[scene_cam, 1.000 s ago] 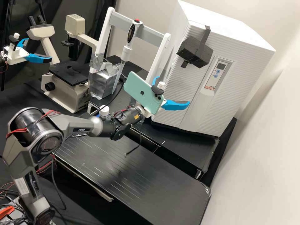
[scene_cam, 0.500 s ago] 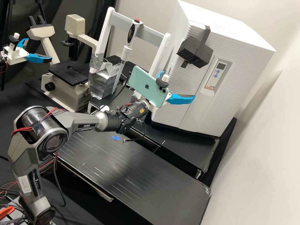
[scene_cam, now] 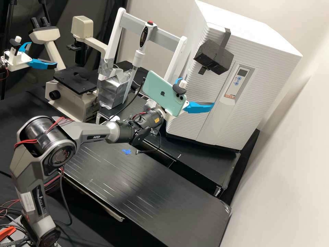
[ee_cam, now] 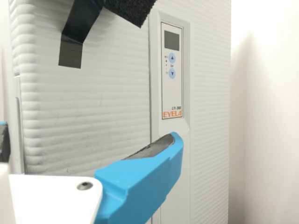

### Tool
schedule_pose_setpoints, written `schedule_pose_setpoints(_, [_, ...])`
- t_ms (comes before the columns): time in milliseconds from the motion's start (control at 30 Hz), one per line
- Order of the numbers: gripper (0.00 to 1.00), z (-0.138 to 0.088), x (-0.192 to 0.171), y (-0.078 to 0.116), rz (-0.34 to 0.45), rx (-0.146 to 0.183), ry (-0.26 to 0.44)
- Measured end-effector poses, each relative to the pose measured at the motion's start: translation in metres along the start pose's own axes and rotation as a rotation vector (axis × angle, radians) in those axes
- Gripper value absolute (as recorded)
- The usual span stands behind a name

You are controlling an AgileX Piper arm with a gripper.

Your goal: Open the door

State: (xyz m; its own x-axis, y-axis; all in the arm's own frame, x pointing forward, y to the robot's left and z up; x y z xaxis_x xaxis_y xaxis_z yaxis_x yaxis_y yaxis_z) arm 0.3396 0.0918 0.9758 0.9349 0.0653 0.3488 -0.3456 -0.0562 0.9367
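At two o'clock from the high view's centre, the white cabinet's (scene_cam: 260, 61) door (scene_cam: 200, 84) looked closed, with the claw (scene_cam: 197, 92) spread empty before it. Reaching too shallow, a fingertip (ee_cam: 176, 145) might have skidded over its ribbed surface without hooking an edge; too high, it could have struck the black block (scene_cam: 213, 56) at the claw's one o'clock; and a sharp turn risked knocking the phone (scene_cam: 159, 90) against the cabinet

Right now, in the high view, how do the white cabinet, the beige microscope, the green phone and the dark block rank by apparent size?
1. White cabinet
2. Beige microscope
3. Green phone and dark block: they look too alike to rank
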Motion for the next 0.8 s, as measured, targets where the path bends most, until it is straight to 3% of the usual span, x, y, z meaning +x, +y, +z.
schedule_pose_setpoints(800, [0.00,0.0004,0.0004,-0.0016,-0.010,-0.012,0.005])
